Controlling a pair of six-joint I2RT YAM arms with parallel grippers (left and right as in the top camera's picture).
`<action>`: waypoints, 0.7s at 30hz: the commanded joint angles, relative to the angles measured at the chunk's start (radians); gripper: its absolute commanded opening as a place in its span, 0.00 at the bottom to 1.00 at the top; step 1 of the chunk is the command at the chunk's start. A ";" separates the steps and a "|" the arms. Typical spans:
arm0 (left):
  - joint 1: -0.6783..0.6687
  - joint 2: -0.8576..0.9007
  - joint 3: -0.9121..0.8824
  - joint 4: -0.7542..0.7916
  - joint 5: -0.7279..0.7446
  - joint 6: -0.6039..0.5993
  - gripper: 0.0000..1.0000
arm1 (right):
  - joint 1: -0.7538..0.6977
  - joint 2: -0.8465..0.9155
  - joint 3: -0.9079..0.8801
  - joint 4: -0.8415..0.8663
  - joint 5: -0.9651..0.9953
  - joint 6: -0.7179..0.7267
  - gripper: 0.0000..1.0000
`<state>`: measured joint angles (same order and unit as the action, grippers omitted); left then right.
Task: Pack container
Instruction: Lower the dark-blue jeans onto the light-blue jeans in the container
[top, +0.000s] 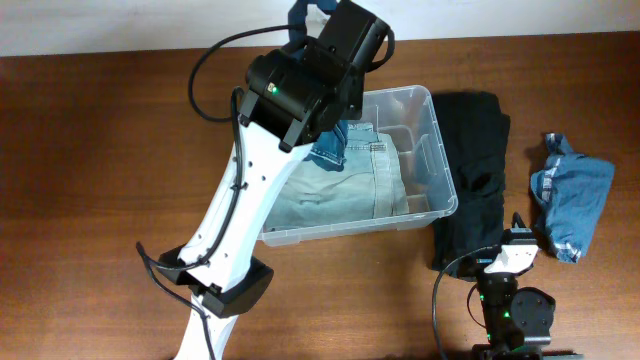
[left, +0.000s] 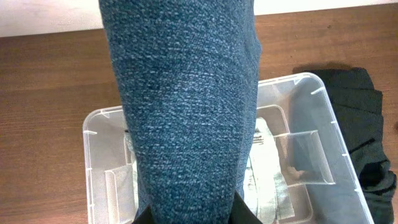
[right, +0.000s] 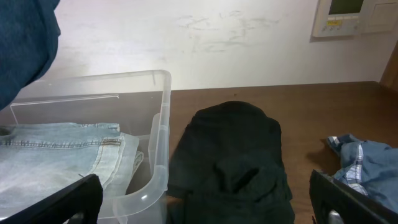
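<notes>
The container (top: 443, 170) is a clear plastic bin at mid-table, and folded light-blue jeans (top: 345, 195) lie inside it. My left gripper (left: 194, 218) is shut on a dark blue denim garment (left: 186, 106). The garment hangs over the container (left: 339, 143) and fills the middle of the left wrist view. From overhead, the left arm (top: 300, 85) hides its own jaws, and only a bit of the dark denim (top: 330, 150) shows under it. My right gripper (right: 208, 211) stands open and empty near the table's front, facing a black garment (right: 230, 155) that lies beside the container (right: 163, 118).
The black garment (top: 470, 180) lies folded just right of the bin. A crumpled blue plaid shirt (top: 570, 195) sits at the far right of the table. The right arm's base (top: 515, 310) is at the front edge. A wall runs behind the table.
</notes>
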<state>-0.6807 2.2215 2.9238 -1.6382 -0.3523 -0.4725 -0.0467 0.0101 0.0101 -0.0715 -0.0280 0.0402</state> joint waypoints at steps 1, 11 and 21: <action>-0.002 -0.058 0.018 0.017 -0.064 -0.012 0.01 | 0.001 -0.006 -0.005 -0.004 -0.006 -0.006 0.98; 0.014 -0.056 0.018 0.005 -0.075 -0.012 0.01 | 0.001 -0.006 -0.005 -0.004 -0.006 -0.006 0.98; 0.049 -0.242 -0.538 0.382 0.031 -0.031 0.01 | 0.001 -0.006 -0.005 -0.004 -0.006 -0.006 0.98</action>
<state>-0.6441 2.1403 2.6209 -1.4155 -0.3477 -0.4923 -0.0467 0.0101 0.0101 -0.0715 -0.0280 0.0406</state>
